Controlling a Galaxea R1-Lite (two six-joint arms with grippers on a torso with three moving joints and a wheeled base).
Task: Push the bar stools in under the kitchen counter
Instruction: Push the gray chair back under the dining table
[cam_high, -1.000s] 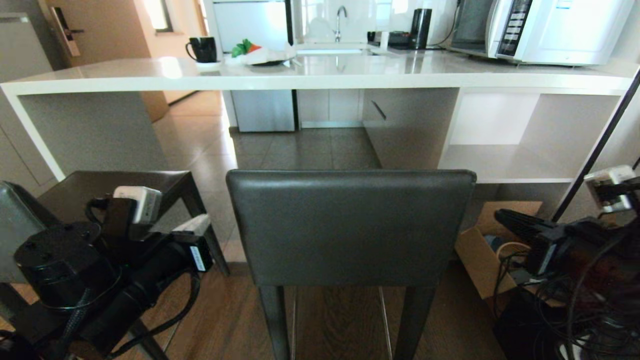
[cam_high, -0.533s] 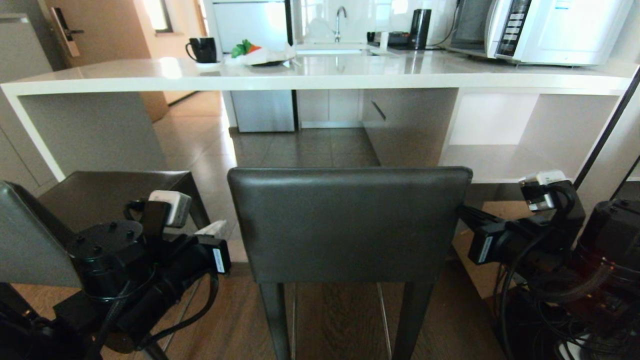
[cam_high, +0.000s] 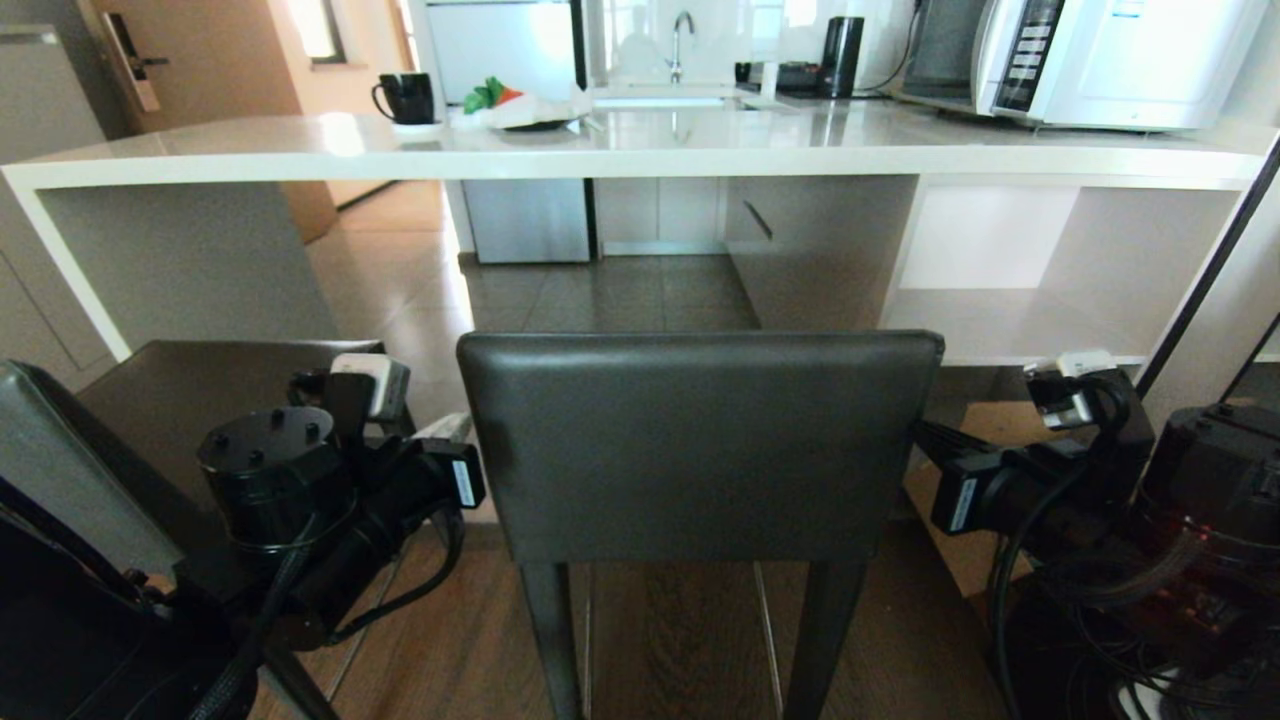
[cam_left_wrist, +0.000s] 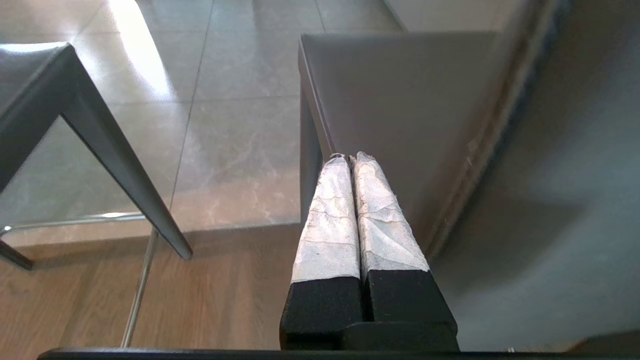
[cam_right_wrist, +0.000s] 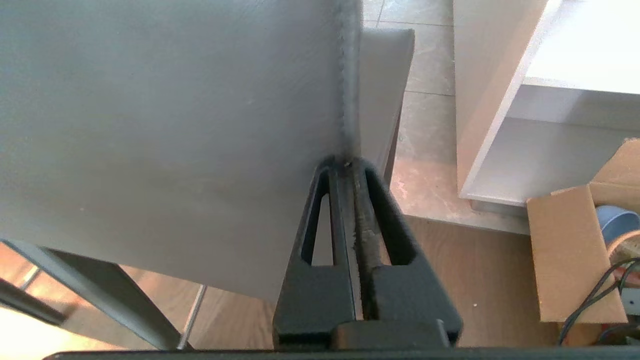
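While the head view looks over the backrest of the middle bar stool (cam_high: 700, 445), both arms flank it: the left gripper (cam_high: 462, 455) sits just off the backrest's left edge and the right gripper (cam_high: 925, 440) at its right edge. Beyond both grippers stands the kitchen counter (cam_high: 640, 160), its white top well ahead of the stool, with tiled floor showing between. A second bar stool (cam_high: 215, 385) stands behind the left gripper's wrist, on the robot's left. On the counter top are a black mug (cam_high: 405, 98) and a microwave (cam_high: 1110, 60); a cardboard box (cam_high: 975, 490) lies low beside the right gripper.

From the left wrist view, the left gripper (cam_left_wrist: 350, 159) has its taped fingers (cam_left_wrist: 327, 220) pressed together with nothing between them, the tips beside the backrest's left edge; contact cannot be judged. The other stool's leg (cam_left_wrist: 125, 185) slants off to one side.

From the right wrist view, the right gripper (cam_right_wrist: 345, 162) has its black fingers (cam_right_wrist: 385, 200) drawn together, tips meeting the seamed side edge of the backrest (cam_right_wrist: 175, 125). The counter's white shelf (cam_right_wrist: 565, 130) lies ahead and aside.
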